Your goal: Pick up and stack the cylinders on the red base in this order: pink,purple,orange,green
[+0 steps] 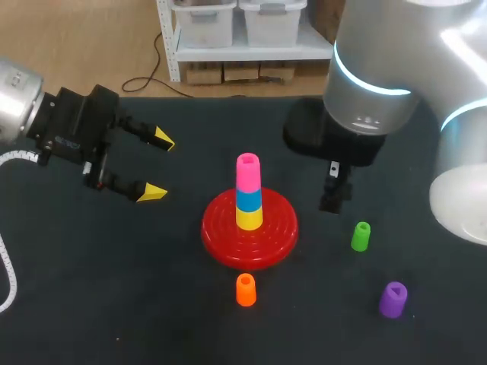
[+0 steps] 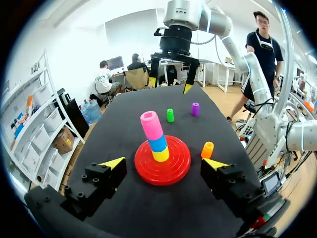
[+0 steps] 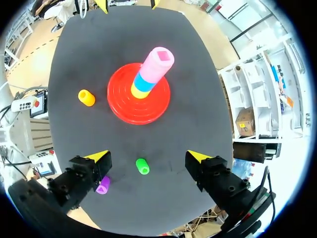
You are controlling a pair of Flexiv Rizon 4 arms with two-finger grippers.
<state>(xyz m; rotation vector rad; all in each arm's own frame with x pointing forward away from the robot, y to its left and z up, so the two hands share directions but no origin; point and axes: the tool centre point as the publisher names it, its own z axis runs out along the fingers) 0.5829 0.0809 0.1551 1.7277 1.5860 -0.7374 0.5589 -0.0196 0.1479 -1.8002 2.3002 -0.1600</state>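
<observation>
Three-high stack (image 1: 249,199) on the red base (image 1: 221,237), pink cylinder (image 1: 247,171) topmost; orange cylinder (image 1: 245,290), green cylinder (image 1: 361,236), purple cylinder (image 1: 393,299) stand loose; left gripper (image 1: 157,166), right gripper (image 3: 148,156): fingers spread, empty.

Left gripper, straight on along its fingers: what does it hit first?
Most likely the stack of pink, blue and yellow plastic cylinders on the red ribbed round base, which sits dead ahead of the open left gripper. Height is unclear; it might meet the base first.
</observation>
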